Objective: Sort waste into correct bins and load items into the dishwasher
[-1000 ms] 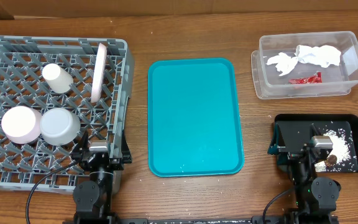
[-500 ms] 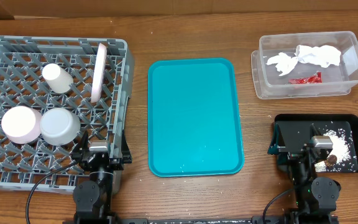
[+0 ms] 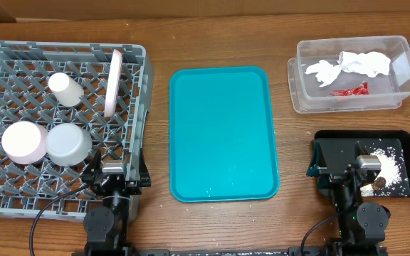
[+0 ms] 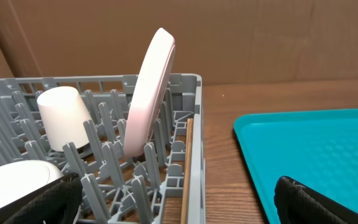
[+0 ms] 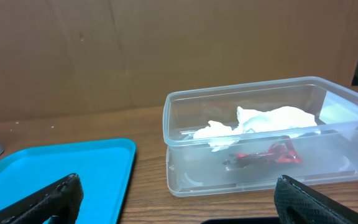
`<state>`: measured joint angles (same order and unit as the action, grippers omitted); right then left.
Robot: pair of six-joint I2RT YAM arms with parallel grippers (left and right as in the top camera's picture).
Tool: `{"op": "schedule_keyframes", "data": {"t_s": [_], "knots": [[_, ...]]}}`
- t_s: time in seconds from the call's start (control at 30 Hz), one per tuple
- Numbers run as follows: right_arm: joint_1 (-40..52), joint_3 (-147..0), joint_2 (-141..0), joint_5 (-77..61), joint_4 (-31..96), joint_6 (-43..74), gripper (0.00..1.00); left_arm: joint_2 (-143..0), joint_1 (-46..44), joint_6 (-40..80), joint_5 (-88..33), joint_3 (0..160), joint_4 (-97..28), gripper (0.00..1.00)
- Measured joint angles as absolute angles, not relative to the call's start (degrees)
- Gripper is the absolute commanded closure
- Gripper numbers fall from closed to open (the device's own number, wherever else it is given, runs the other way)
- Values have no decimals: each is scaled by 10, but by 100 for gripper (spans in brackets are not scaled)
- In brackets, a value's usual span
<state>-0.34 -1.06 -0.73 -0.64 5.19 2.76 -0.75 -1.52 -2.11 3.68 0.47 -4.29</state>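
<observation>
Your cup, plate, pink bowl and grey-white bowl stand in the dish rack, left. Tissue and wrapper lie in the clear tub, far right; rice in the black tray, near right. Left hand and right hand gape wide, empty.

Below me, a brown wood-grain counter. Straight ahead, a plain brown cardboard wall, softly and evenly lit.

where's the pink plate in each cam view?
Overhead: plate upper left, on edge in the grey rack.
Left wrist: plate centre-left, upright in the rack.
Right wrist: not in view.
Shared landmark: teal tray, in all three.
</observation>
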Motion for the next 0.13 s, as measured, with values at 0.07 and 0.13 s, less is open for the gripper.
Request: {"op": "schedule_keyframes", "data": {"t_s": [0.07, 0.13], "knots": [[-3, -11, -7, -6, 52, 28, 0, -7, -15, -21, 37, 5, -43, 0], [-3, -11, -7, -6, 52, 28, 0, -7, -15, -21, 37, 5, -43, 0]]}}
